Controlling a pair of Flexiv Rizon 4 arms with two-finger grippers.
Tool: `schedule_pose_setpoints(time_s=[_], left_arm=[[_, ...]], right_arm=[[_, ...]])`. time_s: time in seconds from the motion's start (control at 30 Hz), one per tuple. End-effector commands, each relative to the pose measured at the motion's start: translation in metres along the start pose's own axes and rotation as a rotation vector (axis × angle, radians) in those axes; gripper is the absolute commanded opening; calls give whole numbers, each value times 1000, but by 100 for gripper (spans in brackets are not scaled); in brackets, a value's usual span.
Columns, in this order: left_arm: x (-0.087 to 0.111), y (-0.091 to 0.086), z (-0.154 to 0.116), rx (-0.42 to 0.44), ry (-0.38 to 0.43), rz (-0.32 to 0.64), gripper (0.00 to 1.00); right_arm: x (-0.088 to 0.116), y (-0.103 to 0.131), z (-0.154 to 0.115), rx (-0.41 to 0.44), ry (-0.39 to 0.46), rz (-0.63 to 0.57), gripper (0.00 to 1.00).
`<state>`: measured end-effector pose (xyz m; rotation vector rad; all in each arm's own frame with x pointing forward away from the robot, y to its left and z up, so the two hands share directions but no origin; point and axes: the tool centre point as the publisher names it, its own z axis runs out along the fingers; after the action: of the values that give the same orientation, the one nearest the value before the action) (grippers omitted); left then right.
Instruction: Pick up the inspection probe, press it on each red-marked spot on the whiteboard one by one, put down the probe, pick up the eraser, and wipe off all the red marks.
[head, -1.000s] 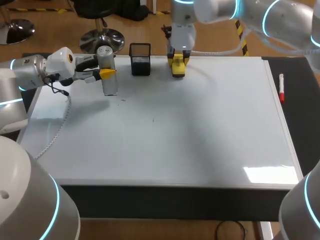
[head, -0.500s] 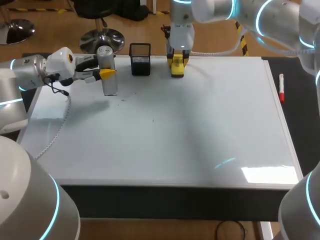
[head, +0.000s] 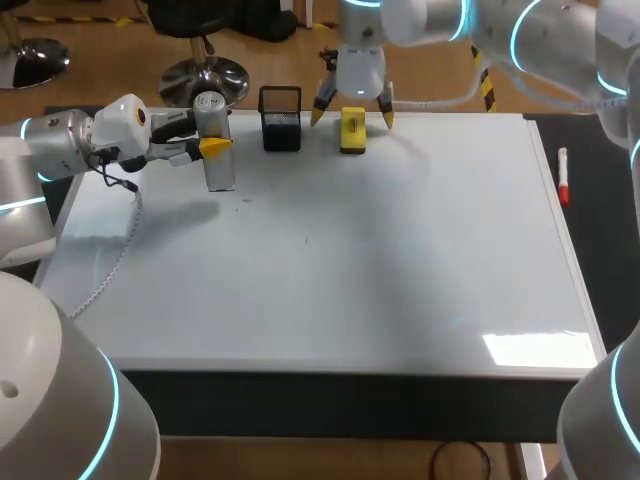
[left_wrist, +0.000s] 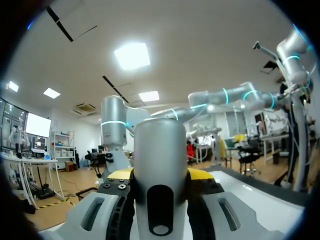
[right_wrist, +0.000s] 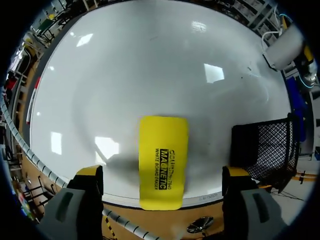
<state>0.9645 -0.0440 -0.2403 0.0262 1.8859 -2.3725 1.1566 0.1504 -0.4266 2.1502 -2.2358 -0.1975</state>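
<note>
The grey cylindrical probe is upright in the air above the far left of the whiteboard, with my left gripper shut on it. In the left wrist view the probe fills the space between the fingers. The yellow eraser lies flat at the board's far edge. My right gripper hangs open just above it, a fingertip off each side. Seen from the right wrist, the eraser lies free between the spread fingers of the gripper.
A black mesh holder stands between probe and eraser, close beside the right gripper's finger. A red marker lies off the board's right edge. A few tiny dark specks dot the board.
My right gripper has opened and let go of the yellow eraser, which now rests on the board. The left arm with the probe has not moved.
</note>
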Motion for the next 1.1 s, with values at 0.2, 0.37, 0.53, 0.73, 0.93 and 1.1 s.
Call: schedule_pose_setpoints(time_s=[0.2,0.37,0.53,0.73,0.93,1.1], left_arm=[[1,-1,1,0,-3,3,0],[1,-1,1,0,-3,3,0],[1,-1,1,0,-3,3,0],[1,-1,1,0,-3,3,0],[1,-1,1,0,-3,3,0],[1,-1,1,0,-3,3,0]], right_arm=[[32,26,-36,54,-100,101,100],[43,28,-50,55,-96,175,100],[48,30,-66,35,-140,218,100],[56,30,-88,43,-180,331,100],[67,28,-108,43,-216,488,100],[80,29,-123,25,-285,568,100]])
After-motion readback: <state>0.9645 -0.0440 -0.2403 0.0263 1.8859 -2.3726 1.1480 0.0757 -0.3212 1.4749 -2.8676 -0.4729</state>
